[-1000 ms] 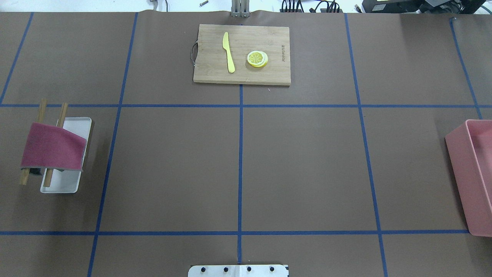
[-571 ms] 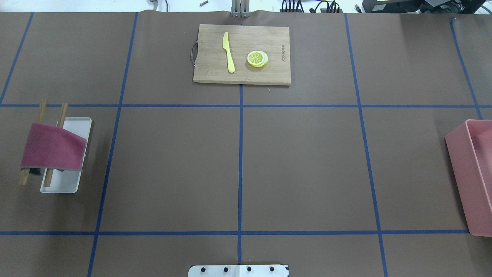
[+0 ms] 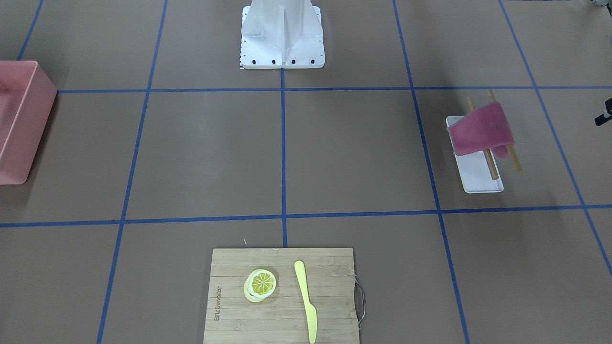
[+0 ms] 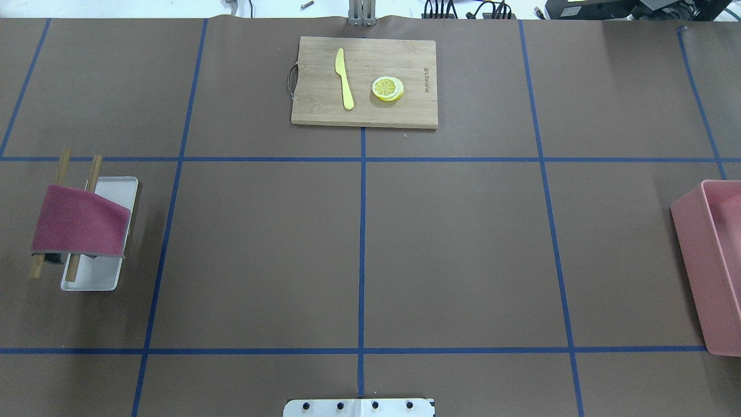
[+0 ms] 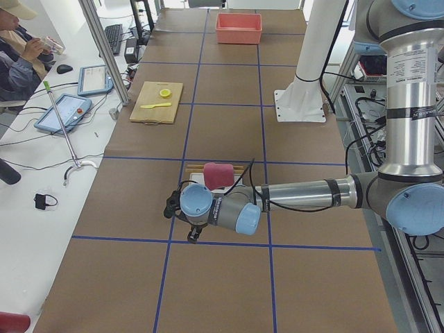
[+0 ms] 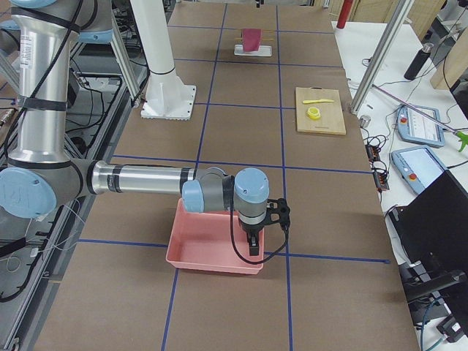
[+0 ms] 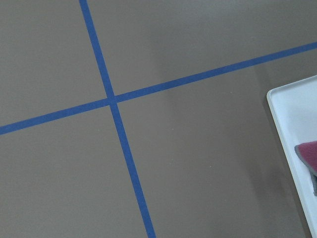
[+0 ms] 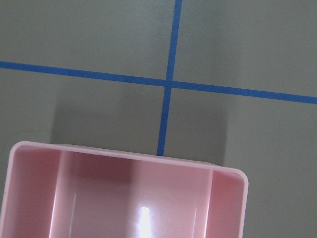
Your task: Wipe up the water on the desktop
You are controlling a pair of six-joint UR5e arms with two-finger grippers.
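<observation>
The desktop is a matte brown surface crossed by blue tape lines; I see no water on it. A magenta cloth hangs over two wooden sticks above a white tray at the left; it also shows in the front view and the left wrist view. My left gripper hovers beside the tray, outside the overhead view; I cannot tell if it is open or shut. My right gripper hangs over the edge of the pink bin; I cannot tell its state.
A bamboo cutting board at the far middle carries a yellow knife and lemon slices. The pink bin stands at the right edge. A white post's foot plate is at the near middle.
</observation>
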